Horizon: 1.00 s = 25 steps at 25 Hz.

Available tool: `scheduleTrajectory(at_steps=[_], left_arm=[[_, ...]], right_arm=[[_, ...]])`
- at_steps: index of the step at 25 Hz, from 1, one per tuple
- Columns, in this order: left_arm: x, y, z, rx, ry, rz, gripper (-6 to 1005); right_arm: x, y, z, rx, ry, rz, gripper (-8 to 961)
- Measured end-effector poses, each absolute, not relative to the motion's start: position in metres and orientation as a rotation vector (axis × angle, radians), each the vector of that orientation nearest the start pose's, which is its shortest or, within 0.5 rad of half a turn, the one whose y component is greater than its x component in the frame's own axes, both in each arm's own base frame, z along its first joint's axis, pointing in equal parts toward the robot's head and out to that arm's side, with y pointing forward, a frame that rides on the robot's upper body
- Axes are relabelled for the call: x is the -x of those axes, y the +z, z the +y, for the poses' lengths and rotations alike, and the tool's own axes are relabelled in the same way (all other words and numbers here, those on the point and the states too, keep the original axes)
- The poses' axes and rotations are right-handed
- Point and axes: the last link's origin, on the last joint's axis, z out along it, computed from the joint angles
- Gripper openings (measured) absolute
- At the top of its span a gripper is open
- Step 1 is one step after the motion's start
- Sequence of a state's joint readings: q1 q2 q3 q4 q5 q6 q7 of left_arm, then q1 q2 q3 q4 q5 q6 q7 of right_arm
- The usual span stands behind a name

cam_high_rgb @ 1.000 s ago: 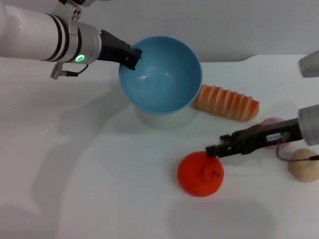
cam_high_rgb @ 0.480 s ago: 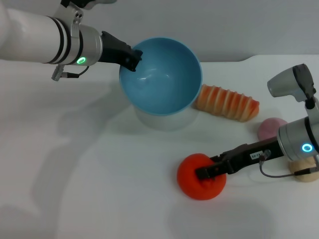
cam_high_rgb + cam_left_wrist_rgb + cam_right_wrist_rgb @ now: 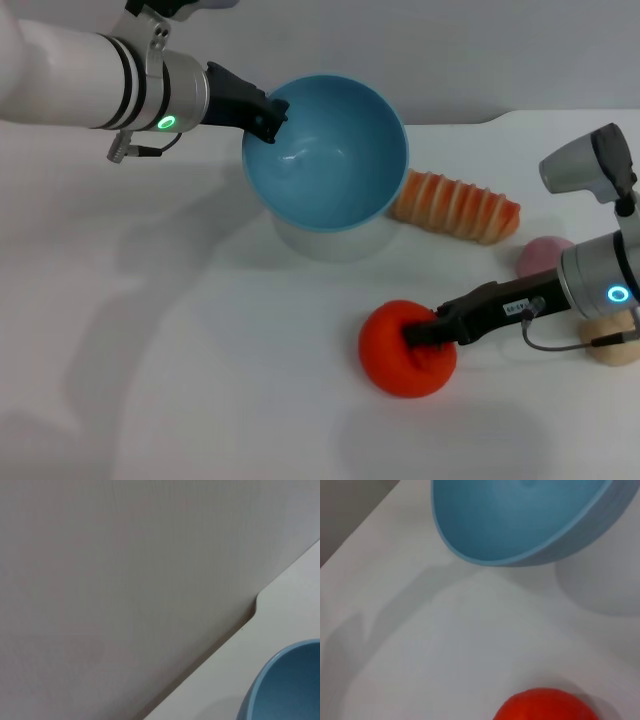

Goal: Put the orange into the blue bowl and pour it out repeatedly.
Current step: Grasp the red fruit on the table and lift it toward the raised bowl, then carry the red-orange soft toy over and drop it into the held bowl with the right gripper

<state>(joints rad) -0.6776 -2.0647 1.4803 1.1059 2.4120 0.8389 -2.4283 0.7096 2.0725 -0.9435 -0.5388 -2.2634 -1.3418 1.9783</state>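
A: The white surface (image 3: pixel 180 330) carries everything here but the bowl. The blue bowl (image 3: pixel 326 150) is lifted and tipped, its opening toward the camera, with its shadow on the surface below. The left gripper (image 3: pixel 268 118) pinches the bowl's rim, fingers pressed onto the rim on the side away from the loaf.

B: And the other things, taken from the bowl?

A: A striped orange bread loaf (image 3: pixel 455 207) lies just beside the bowl, on the robot's right. The orange (image 3: pixel 400 350) rests on the surface nearer the robot than the bowl, well apart from it. The right gripper (image 3: pixel 425 333) lies across the orange's top, fingers touching it; they are half open and closing.

B: Anything smaller?

A: Beyond the loaf from the bowl, a pink ball (image 3: pixel 540 256) and a beige ball (image 3: pixel 612 340), both partly hidden by the right arm.
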Motion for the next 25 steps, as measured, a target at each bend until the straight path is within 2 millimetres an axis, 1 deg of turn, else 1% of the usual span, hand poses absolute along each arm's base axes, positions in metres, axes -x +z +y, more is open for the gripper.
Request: scheduleTrajectory(at_steps=[3,5,7,9,12,16,18,22,25], left_arm=[[0.149,-0.024,0.432,2.400,-0.024,-0.581,0],[0.150,-0.024,0.432,2.400,-0.021,-0.585,0],[0.151,-0.024,0.432,2.400,-0.019,-0.586,0],[0.151,-0.024,0.432,2.399,-0.017,-0.586,0],[0.151,-0.025,0.431,2.404,-0.008,-0.582,0],[0.149,-0.032,0.428,2.434,0.019,-0.560,0],[0.148,-0.035,0.426,2.451,0.035,-0.552,0],[0.143,-0.043,0.420,2.496,0.071,-0.523,0],[0.140,-0.053,0.413,2.540,0.107,-0.497,-1]], right_arm=[[-0.250,-0.056,0.351,2.804,0.133,1.207,337],[-0.248,-0.055,0.352,2.811,0.184,1.168,250],[-0.246,-0.051,0.353,2.809,0.259,1.123,232],[-0.240,-0.041,0.355,2.799,0.361,1.071,213],[-0.228,-0.020,0.354,2.813,0.488,0.971,186],[-0.210,0.015,0.348,2.816,0.618,0.829,151],[-0.201,0.033,0.346,2.808,0.658,0.778,134],[-0.190,0.060,0.347,2.770,0.691,0.700,104],[-0.188,0.060,0.350,2.764,0.697,0.696,88]])
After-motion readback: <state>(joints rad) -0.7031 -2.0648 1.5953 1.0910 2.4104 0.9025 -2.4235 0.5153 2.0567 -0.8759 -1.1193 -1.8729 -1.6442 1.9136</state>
